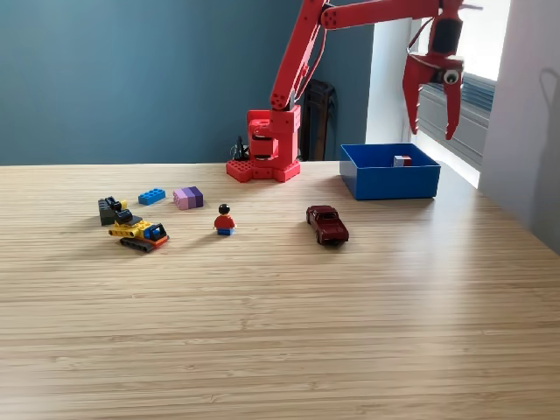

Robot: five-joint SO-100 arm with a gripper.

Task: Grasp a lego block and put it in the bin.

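Your gripper (435,109) hangs above the bin (389,181), fingers spread, nothing between them. The bin sits near the worktop's (280,332) far edge, toward the exterior view's right, just beside the arm's red base (265,149). One small red-and-white block (402,160) lies inside it. Still out on the worktop toward the far left: blue lego block (151,196), pink-purple block (188,198), dark block (110,208), yellow digger (138,231), minifigure (224,220). Dark red toy car (327,225) sits mid-worktop, in front of the bin.
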